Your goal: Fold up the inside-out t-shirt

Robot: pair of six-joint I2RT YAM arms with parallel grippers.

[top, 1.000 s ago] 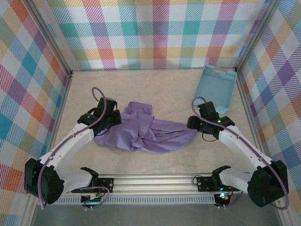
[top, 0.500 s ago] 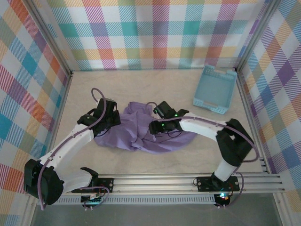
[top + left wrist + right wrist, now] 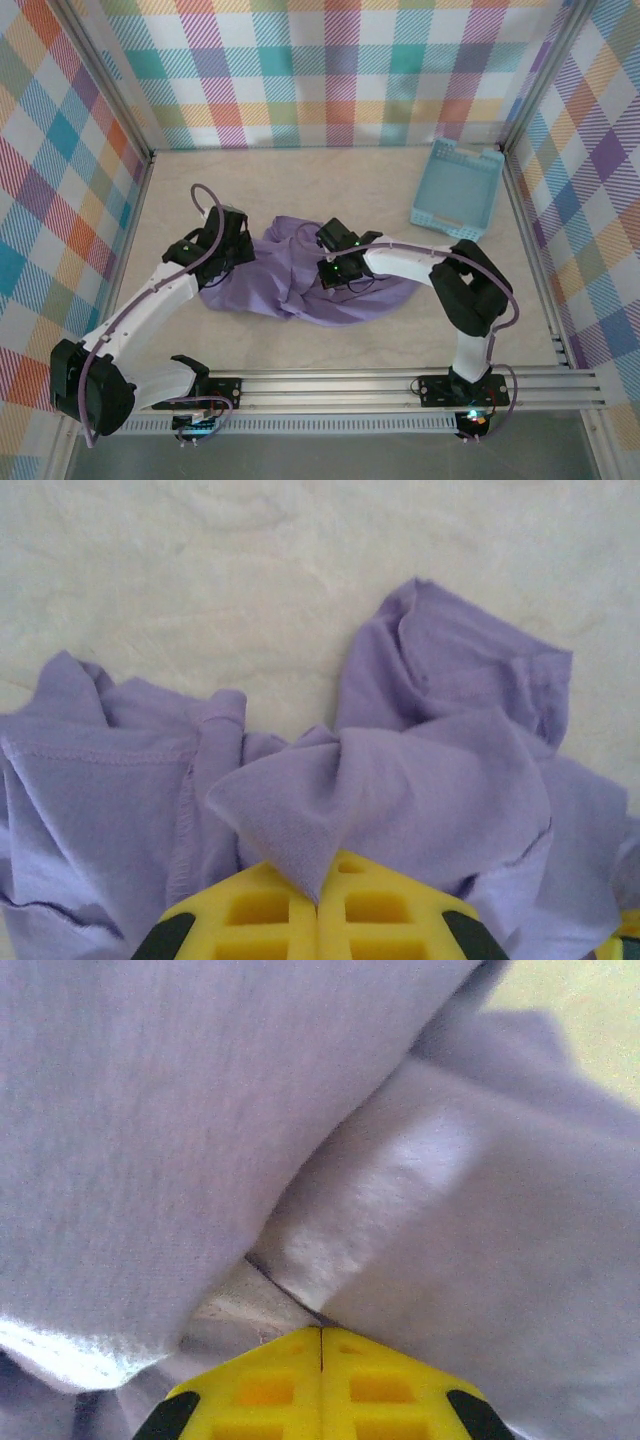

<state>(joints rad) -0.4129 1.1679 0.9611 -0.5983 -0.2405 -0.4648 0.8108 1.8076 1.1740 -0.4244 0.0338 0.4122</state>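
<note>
The lavender t-shirt (image 3: 300, 290) lies crumpled in a heap at the middle of the table. My left gripper (image 3: 230, 258) sits at the heap's left edge. In the left wrist view this gripper (image 3: 318, 892) is shut on a pointed fold of the t-shirt (image 3: 300, 820), which rises from between the yellow jaws. My right gripper (image 3: 330, 274) rests on top of the heap's centre. In the right wrist view its yellow jaws (image 3: 321, 1332) meet tip to tip, pressed against the t-shirt (image 3: 150, 1120) beside a dark seam, and no cloth shows between them.
A light blue slotted basket (image 3: 458, 190) lies at the back right near the wall. Plaid walls close in the table on three sides. Bare beige tabletop (image 3: 300, 190) stretches behind the shirt, and the rail (image 3: 330, 385) runs along the near edge.
My right arm swung from the right side of the table over to the shirt and now sits on the heap's centre. The left arm has held its place with the fold.
</note>
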